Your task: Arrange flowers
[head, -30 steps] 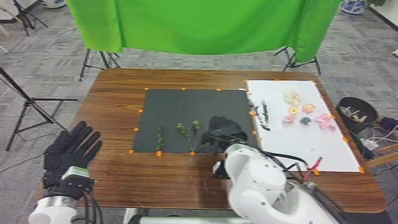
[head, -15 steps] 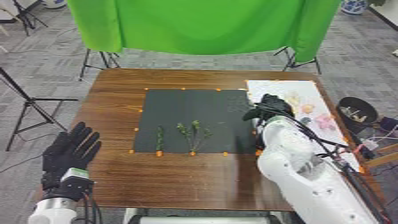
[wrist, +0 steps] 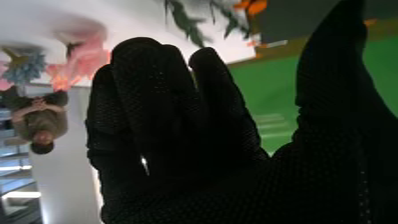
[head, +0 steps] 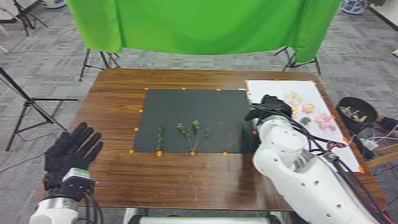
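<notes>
My left hand (head: 73, 150) is held above the table's left side, open. My right hand (head: 274, 106) is over the white sheet's (head: 338, 155) left part, beside the dark mat (head: 187, 105). In the right wrist view the right hand (wrist: 178, 135) is open, thumb apart, holding nothing; leafy stems (wrist: 186, 22) lie on the sheet beyond its fingertips. On the mat's near part lie a slim green sprig (head: 161, 137) and a branching one (head: 195, 132). Right of the hand sit a pink flower (head: 326, 123), a peach one (head: 308, 107) and a small blue-grey one (head: 306, 120).
Orange tape (head: 159, 153) marks the edges of mat and sheet. A black bin (head: 357, 107) stands off the table's right edge. Behind the table hangs a green cloth (head: 204, 25) on stands. Cables run along the right arm.
My right hand has moved from the mat's near right corner, away and to the right, to the white sheet, then slightly back. The left hand and the sprigs on the mat have stayed put.
</notes>
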Available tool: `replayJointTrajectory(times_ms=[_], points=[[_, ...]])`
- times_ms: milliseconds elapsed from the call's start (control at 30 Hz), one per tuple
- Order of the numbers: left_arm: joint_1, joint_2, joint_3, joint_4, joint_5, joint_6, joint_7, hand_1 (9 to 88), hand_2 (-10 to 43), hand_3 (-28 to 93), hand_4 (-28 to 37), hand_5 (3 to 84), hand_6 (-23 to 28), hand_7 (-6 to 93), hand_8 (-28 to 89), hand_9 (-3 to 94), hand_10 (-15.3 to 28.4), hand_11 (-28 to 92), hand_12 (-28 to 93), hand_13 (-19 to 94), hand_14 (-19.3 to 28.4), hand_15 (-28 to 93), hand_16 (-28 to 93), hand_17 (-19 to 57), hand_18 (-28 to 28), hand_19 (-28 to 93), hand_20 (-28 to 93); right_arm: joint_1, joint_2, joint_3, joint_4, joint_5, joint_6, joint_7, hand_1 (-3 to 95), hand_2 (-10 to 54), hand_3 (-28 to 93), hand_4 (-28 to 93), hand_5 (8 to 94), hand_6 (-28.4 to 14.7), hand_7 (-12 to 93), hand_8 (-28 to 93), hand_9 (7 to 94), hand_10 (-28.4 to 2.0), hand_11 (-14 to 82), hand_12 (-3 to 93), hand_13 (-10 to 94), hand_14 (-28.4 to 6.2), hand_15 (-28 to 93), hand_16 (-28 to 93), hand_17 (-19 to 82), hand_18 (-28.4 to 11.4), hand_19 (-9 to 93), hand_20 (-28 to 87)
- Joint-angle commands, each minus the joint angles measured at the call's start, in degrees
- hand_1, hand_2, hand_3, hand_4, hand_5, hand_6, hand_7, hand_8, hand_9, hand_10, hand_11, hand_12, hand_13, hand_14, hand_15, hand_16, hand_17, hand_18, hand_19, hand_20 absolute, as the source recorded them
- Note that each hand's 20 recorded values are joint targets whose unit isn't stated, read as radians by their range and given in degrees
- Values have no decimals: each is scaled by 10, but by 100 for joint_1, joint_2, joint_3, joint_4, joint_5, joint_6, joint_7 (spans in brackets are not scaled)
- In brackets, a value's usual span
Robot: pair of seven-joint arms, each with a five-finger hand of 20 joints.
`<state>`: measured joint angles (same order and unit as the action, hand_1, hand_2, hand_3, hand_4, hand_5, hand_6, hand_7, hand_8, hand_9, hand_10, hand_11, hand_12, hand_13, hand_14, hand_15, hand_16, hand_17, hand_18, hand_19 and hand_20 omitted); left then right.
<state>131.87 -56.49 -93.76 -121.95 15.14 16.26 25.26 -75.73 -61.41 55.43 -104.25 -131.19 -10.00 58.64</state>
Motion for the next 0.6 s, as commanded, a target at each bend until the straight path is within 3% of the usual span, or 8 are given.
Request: replayJointTrajectory(times_ms=[33, 267, 367, 400, 433, 500, 600], points=[[-59, -79, 50, -4, 51, -168, -156, 280, 179, 732, -282, 414, 98, 179, -92, 318, 158, 262, 103, 237, 166, 402, -89, -67, 144, 373, 80, 146, -11, -53, 436, 13, -43, 63, 377, -95, 725, -281, 600, -119, 96, -91, 623, -223, 136, 152, 661, -164, 659, 143, 289, -284, 846, 273], [-59, -93, 52, 7, 61, -153, -167, 280, 179, 732, -282, 413, 98, 178, -91, 317, 158, 261, 103, 236, 165, 400, -89, -68, 144, 372, 80, 259, -55, -65, 777, 366, -411, -19, 404, -95, 736, -281, 595, -117, 88, -89, 606, -217, 125, 147, 648, -160, 596, 141, 286, -284, 844, 269], [-90, -94, 82, 11, -7, -111, -191, 280, 179, 731, -283, 412, 98, 177, -91, 316, 158, 261, 104, 235, 165, 400, -88, -68, 144, 372, 80, 159, -120, 71, 786, 611, -769, -107, 470, -95, 761, -280, 643, -84, 158, -99, 615, -201, 131, 149, 645, -155, 561, 162, 285, -275, 841, 266], [-101, -97, 114, -1, -62, -97, -193, 280, 179, 732, -282, 412, 98, 177, -91, 316, 158, 261, 104, 235, 165, 400, -87, -68, 144, 372, 80, 136, -152, 85, 829, 670, -738, -105, 505, -95, 753, -281, 649, -71, 228, -57, 618, -193, 135, 152, 647, -138, 527, 214, 285, -269, 840, 268], [-115, -111, 132, 10, -132, -182, -209, 280, 179, 732, -282, 413, 98, 177, -91, 317, 158, 261, 104, 235, 165, 400, -87, -68, 144, 372, 80, 105, -173, 81, 874, 660, -702, -91, 536, -95, 737, -282, 632, -61, 309, 13, 620, -187, 139, 153, 647, -123, 498, 252, 286, -264, 838, 270], [-147, -138, 164, 15, -104, -190, -255, 282, 179, 731, -282, 413, 98, 177, -91, 317, 157, 263, 104, 235, 166, 402, -87, -68, 144, 373, 80, 33, -187, 58, 943, 633, -574, -102, 603, -95, 694, -282, 569, -36, 548, 69, 627, -173, 152, 157, 661, -92, 441, 305, 297, -251, 838, 278], [-182, -147, 173, 30, -98, -207, -276, 283, 178, 731, -282, 414, 99, 177, -91, 318, 158, 264, 104, 236, 166, 402, -88, -68, 143, 373, 80, 3, -167, -63, 1065, 622, -377, -140, 633, -95, 683, -283, 558, -22, 694, 100, 656, -163, 159, 160, 691, -69, 403, 331, 317, -239, 845, 286]])
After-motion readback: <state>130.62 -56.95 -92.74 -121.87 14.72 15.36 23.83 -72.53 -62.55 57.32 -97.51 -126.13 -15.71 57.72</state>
